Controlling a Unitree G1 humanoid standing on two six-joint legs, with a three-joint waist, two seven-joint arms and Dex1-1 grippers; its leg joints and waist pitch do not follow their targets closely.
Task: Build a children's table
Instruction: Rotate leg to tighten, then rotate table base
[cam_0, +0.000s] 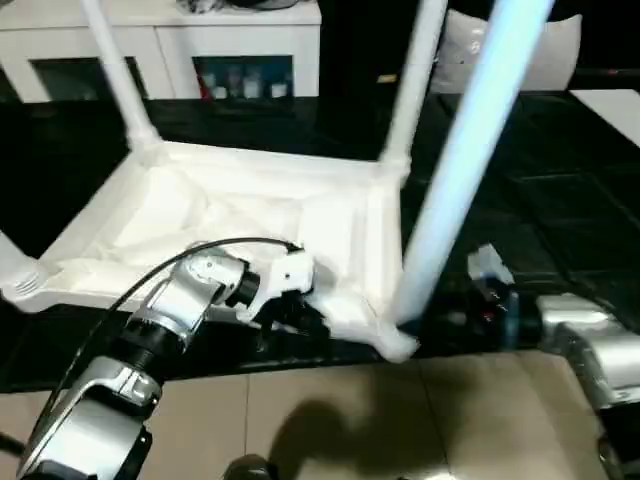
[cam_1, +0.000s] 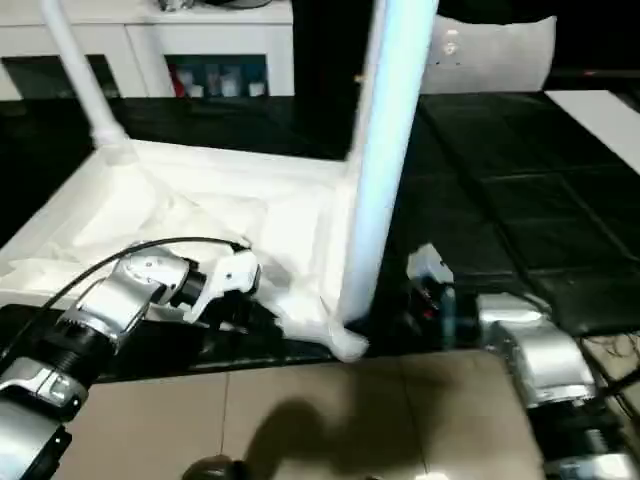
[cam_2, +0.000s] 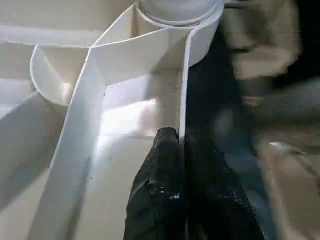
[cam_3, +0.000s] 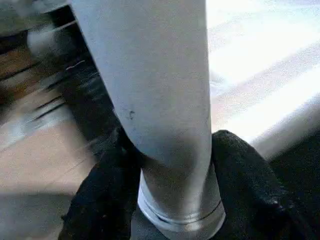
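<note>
The children's table (cam_0: 250, 215) lies upside down on a dark surface, its ribbed underside facing up. The near long edge runs just behind a strip of tan floor (cam_0: 330, 420). Legs stand upright in the corner sockets: one at the far left (cam_0: 118, 75), one at the far right (cam_0: 412, 85), and one at the near right (cam_0: 470, 150), which rises toward the camera and out of the top of the view. A stub of a further leg (cam_0: 12, 265) shows at the near left corner.

The left arm (cam_0: 130, 350) reaches forward from the lower left, its silver forearm angled up and to the right, with a black cable arching over the wrist. The left gripper (cam_2: 181, 145) sits at the near edge of the tabletop, left of the near right corner. Its two black fingers (cam_2: 160, 175) are pressed together on the thin upright rim wall, one on each side of it.

The right arm (cam_0: 590, 345) enters from the lower right and points left, roughly level, toward the base of the near right leg. The right gripper (cam_3: 172, 165) straddles that leg just above its socket collar. One black finger (cam_3: 105, 190) lies against each side of the leg, so the gripper is closed around it.

Behind the table stands a white cabinet (cam_0: 160, 45) with glass doors.
</note>
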